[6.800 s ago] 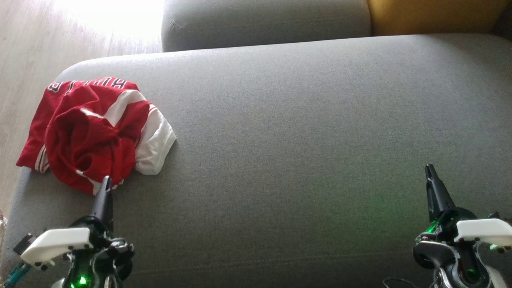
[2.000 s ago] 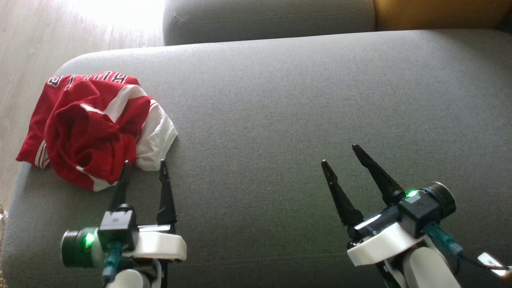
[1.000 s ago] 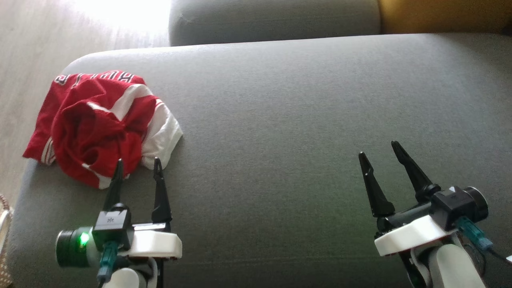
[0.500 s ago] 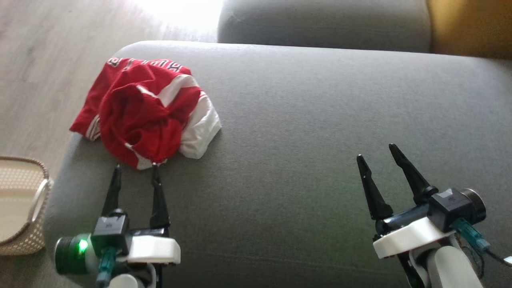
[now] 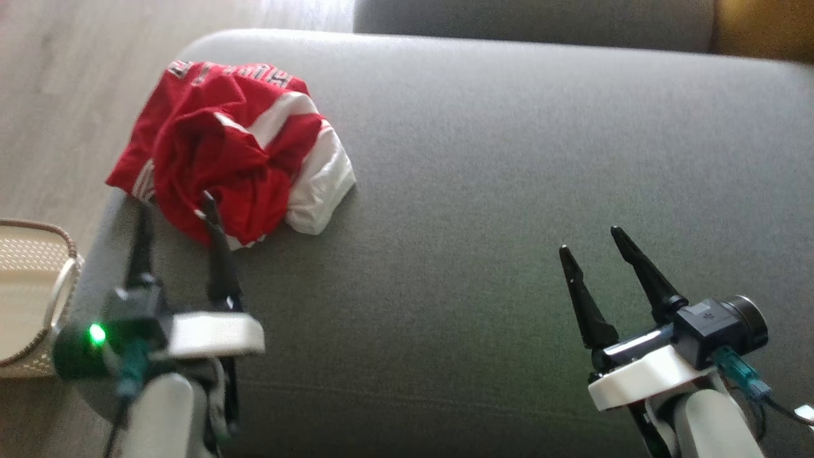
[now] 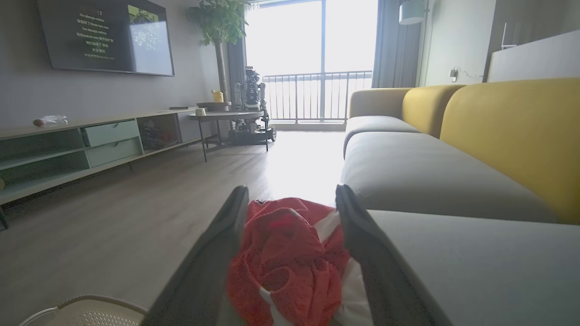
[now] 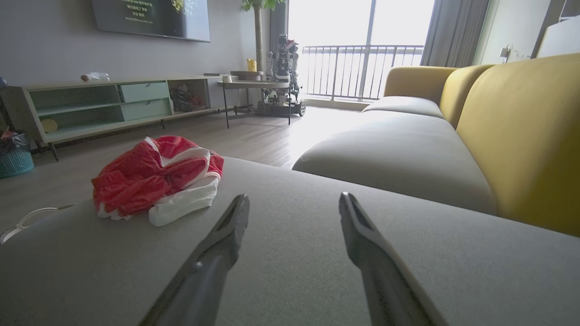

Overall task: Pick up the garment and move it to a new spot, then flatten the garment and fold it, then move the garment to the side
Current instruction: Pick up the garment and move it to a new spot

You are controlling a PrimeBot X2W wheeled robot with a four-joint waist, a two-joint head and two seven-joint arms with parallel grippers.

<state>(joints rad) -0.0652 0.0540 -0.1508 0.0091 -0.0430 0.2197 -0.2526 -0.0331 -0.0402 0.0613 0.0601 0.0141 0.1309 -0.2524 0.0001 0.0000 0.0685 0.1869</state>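
Note:
A crumpled red and white garment (image 5: 229, 146) lies at the left end of the grey sofa seat (image 5: 483, 178). My left gripper (image 5: 175, 207) is open at the garment's near edge, its right fingertip over the red cloth and its left fingertip beside the pile. The left wrist view has the garment (image 6: 285, 253) bunched between and just beyond my left gripper (image 6: 291, 190). My right gripper (image 5: 591, 242) is open above bare seat, far to the right of the garment. In the right wrist view the garment (image 7: 158, 181) lies ahead to the left of my right gripper (image 7: 293, 197).
A pale woven basket (image 5: 28, 299) stands on the wood floor by the seat's left end, its rim (image 6: 81, 310) at the bottom of the left wrist view. Yellow backrests (image 7: 521, 131) line the sofa's right side. A TV cabinet (image 7: 104, 104) stands across the room.
The head camera has shifted, bringing the basket into view. My left gripper has risen and opened at the garment's near edge. My right gripper has moved and opened.

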